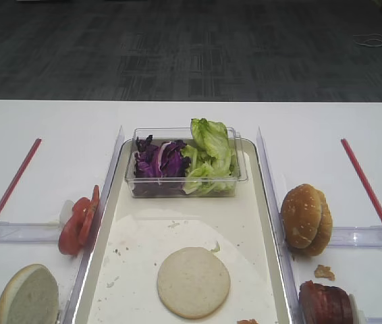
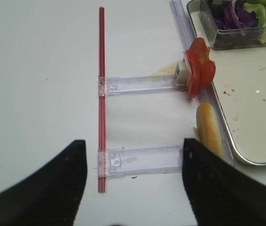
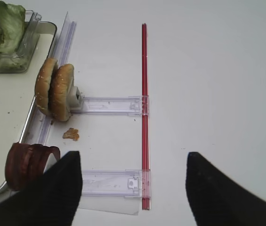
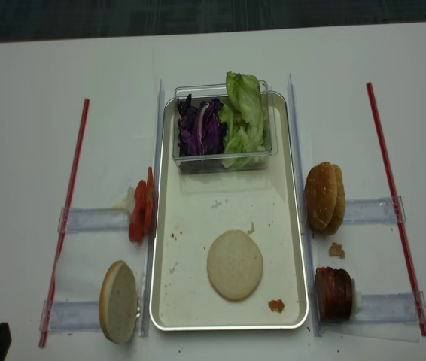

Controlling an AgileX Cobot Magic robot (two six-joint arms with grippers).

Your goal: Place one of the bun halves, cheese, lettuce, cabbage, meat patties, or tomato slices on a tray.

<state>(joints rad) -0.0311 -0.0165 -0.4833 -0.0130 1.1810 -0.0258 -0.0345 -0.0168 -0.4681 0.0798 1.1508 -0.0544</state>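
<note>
A long silvery-rimmed tray (image 4: 228,327) lies in the middle of the white table, with one pale bun half (image 4: 235,265) flat on its bottom. Another bun half (image 4: 118,301) stands on edge left of the tray, below the red tomato slices (image 4: 141,211). Lettuce (image 1: 210,155) and purple cabbage (image 1: 158,160) fill a clear tub at the tray's far end. Meat patties (image 4: 334,293) stand on edge right of the tray. No cheese is in view. My left gripper (image 2: 133,141) hovers open and empty over the table left of the bun half (image 2: 209,129). My right gripper (image 3: 133,153) is open and empty, with the patties (image 3: 29,162) to its left.
Two browner speckled buns (image 1: 307,219) stand right of the tray. Red strips (image 4: 66,218) (image 4: 394,203) and clear plastic rails (image 2: 142,84) (image 3: 109,104) lie on both sides. The clear tub (image 1: 184,185) sits on the tray. Crumbs (image 4: 276,305) dot the tray bottom.
</note>
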